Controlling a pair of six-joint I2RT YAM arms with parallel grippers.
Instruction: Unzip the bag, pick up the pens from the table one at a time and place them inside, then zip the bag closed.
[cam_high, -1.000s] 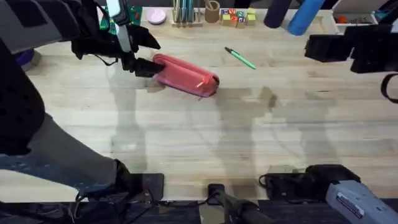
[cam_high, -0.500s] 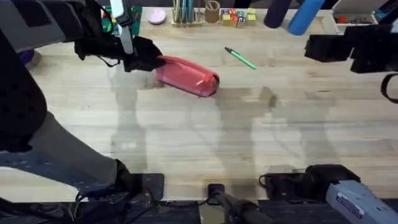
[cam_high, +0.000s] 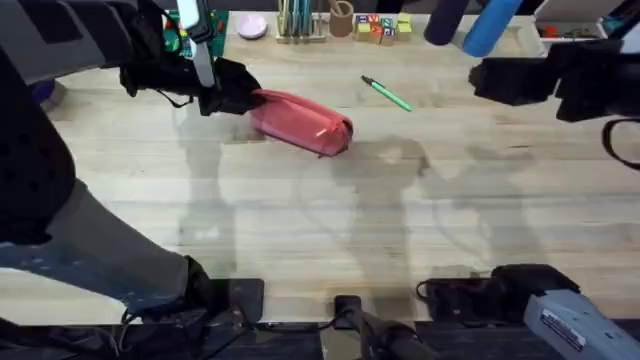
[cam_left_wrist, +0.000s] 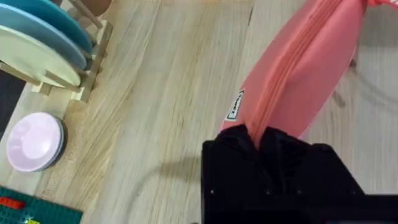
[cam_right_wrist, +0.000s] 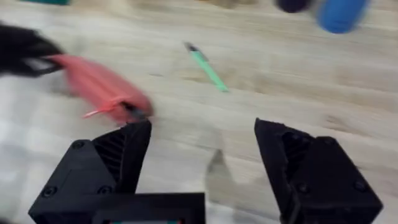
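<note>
Bag (cam_high: 300, 122), coral-pink, has its left end pinched by the left tool (cam_high: 232, 93), whose fingers are pressed together on the fabric. Right tool (cam_right_wrist: 202, 155) hovers spread wide, well apart from it. One green pen (cam_high: 386, 93) lies on the bench (cam_high: 330, 220) beyond the bag.

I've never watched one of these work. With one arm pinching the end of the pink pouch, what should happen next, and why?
Probably the right gripper, open and off to the side above the table, should come in toward the zipper pull at the bag's free end. The left gripper already clamps the other end, the zipper looks closed, and a green pen lies waiting outside.
</note>
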